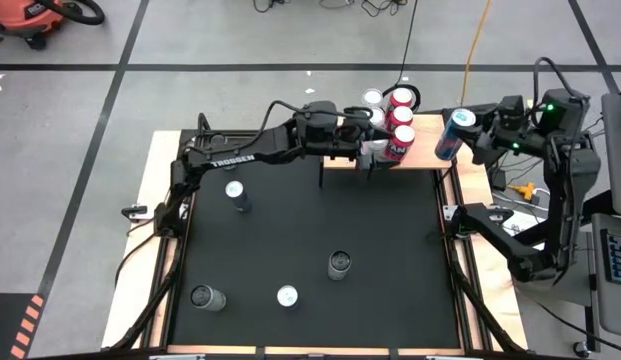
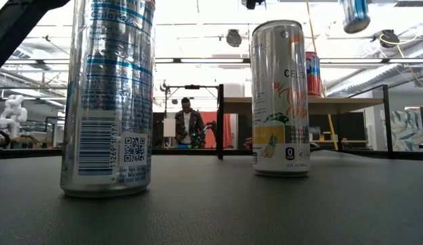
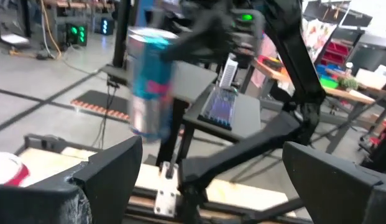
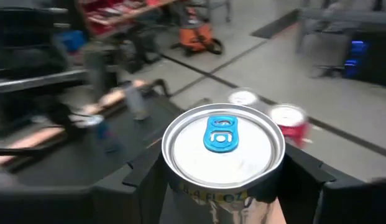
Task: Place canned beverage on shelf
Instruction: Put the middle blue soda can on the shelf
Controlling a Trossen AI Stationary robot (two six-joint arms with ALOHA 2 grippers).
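Transport step. The right hand (image 1: 468, 128) pinches a blue-and-silver can (image 1: 453, 134), carried above the shelf's (image 1: 425, 155) right end. The left hand (image 1: 368, 130), fingers spread, hovers beside the red cans (image 1: 398, 125). Next: lower onto bare board, clear of the right edge.

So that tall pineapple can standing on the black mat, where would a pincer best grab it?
Around the middle of the pineapple can, coming level from the side, since it stands upright with straight round walls and nothing touching it. The open left pincer is up by the shelf.
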